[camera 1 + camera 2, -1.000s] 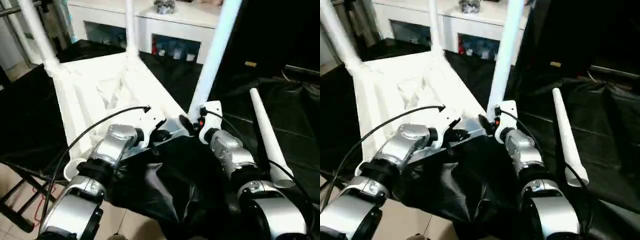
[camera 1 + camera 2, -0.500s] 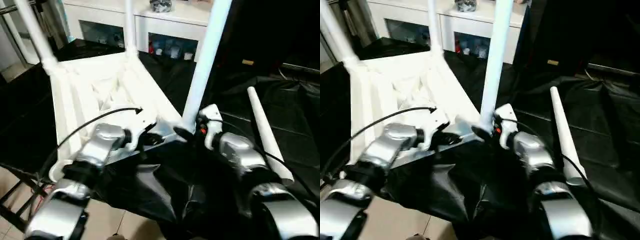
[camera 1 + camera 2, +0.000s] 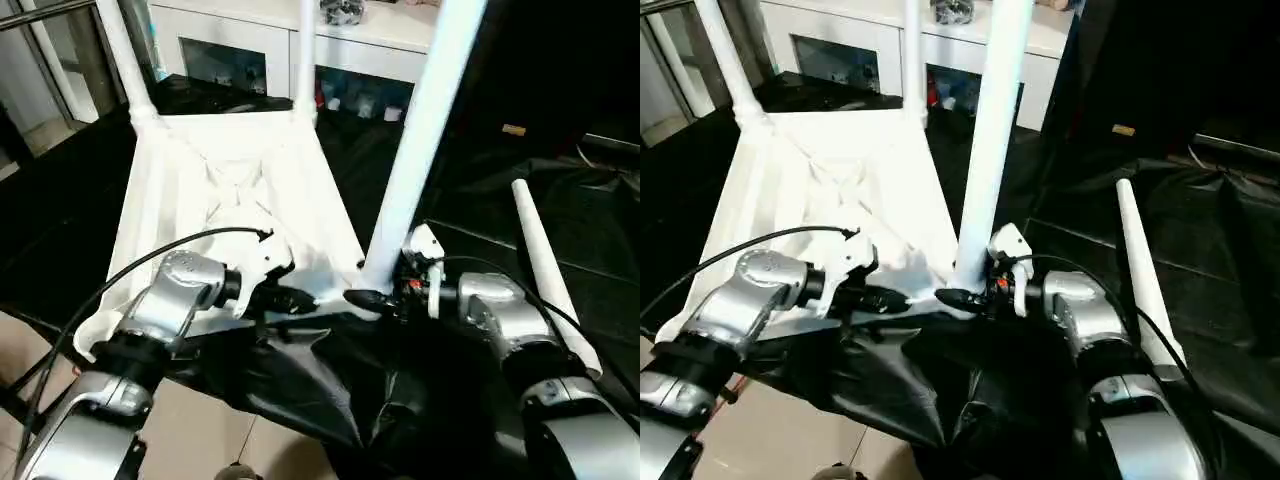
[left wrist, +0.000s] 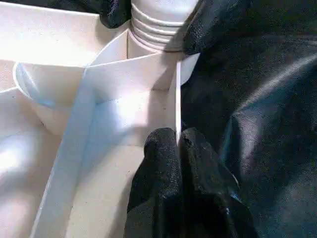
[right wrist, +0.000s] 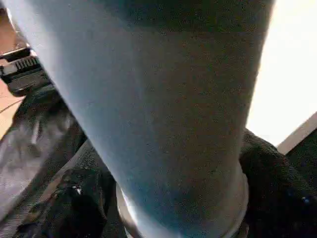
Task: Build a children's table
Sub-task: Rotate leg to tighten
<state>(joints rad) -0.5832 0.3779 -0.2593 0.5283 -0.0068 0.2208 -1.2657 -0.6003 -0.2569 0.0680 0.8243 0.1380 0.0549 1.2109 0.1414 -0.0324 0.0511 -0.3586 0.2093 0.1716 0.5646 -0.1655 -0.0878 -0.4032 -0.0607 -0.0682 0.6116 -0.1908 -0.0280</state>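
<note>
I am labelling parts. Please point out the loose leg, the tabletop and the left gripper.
loose leg [image 3: 545,270], left eye view, middle of the tube.
tabletop [image 3: 170,195], left eye view, ribbed underside.
left gripper [image 4: 178,144], left wrist view, between its fingertips.

The place reads as a room in a home used for robot trials. A white cabinet [image 3: 300,55] with glass doors runs along the top of the frame, small coloured items on its shelves (too small to name) and a cluttered object on top. Black sheeting [image 3: 560,215] drapes the work surface at centre and right. Pale floor tiles [image 3: 200,430] show at lower left, beside a dark metal frame [image 3: 30,25] at upper left.
</note>
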